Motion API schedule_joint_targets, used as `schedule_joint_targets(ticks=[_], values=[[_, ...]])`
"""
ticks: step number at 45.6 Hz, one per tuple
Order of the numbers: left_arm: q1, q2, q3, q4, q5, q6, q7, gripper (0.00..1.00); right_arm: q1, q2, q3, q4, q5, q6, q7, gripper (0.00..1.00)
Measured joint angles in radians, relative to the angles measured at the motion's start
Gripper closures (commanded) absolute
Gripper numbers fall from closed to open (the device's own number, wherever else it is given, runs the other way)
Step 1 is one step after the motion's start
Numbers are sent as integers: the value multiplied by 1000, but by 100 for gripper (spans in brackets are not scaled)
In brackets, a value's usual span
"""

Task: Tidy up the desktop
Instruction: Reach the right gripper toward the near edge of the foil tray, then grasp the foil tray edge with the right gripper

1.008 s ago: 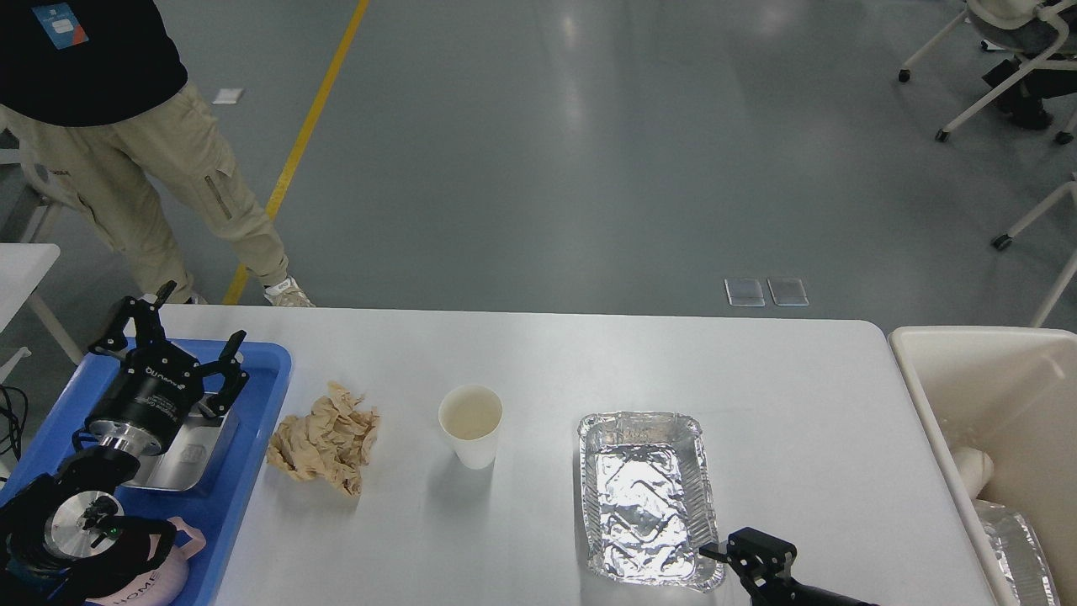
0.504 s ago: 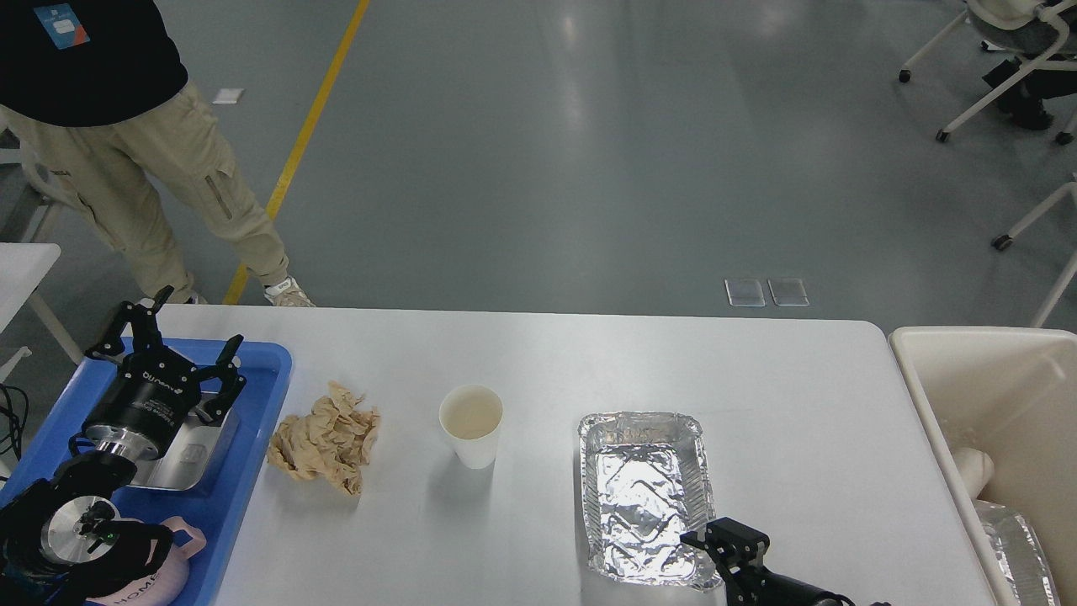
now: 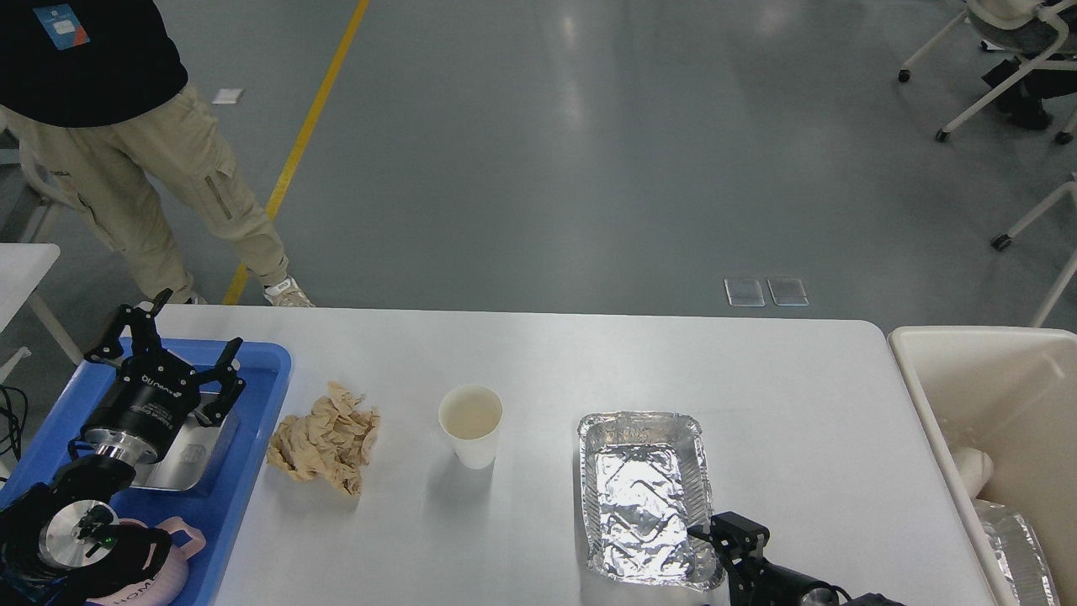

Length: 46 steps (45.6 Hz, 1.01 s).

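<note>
The white desktop (image 3: pixel 589 362) holds a crumpled brown paper (image 3: pixel 324 438), an upright white paper cup (image 3: pixel 470 423) and an empty foil tray (image 3: pixel 644 492). My left gripper (image 3: pixel 172 347) is open and empty. It hovers over the blue tray (image 3: pixel 261 396) at the left, above a metal dish (image 3: pixel 202 450). My right gripper (image 3: pixel 725 539) is at the near right corner of the foil tray, right at its rim. It is small and dark, so I cannot tell whether its fingers hold the rim.
A pink cup (image 3: pixel 168 572) lies at the blue tray's near end. A cream bin (image 3: pixel 993 396) at the table's right end holds foil and a white cup. A person (image 3: pixel 126 143) stands beyond the far left corner. A small white table corner (image 3: pixel 21 265) is at far left.
My right gripper has moved left and down to the foil tray's near right corner. My left gripper has drifted slightly left over the blue tray.
</note>
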Motion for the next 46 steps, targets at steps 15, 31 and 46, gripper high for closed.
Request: schedule_joint_targets(ticks=[15,31,46], values=[[1,-1,-1,0,0,-1,-2,3,12,21,4,0,-7,-1,26,0],[1,0,-2,0,0,-2,-2,3,13,15,1,1,4,-13,30,0],[1,-3,1,0,0,-1,-3,3,50,1,5,24,8,-8,31,1]])
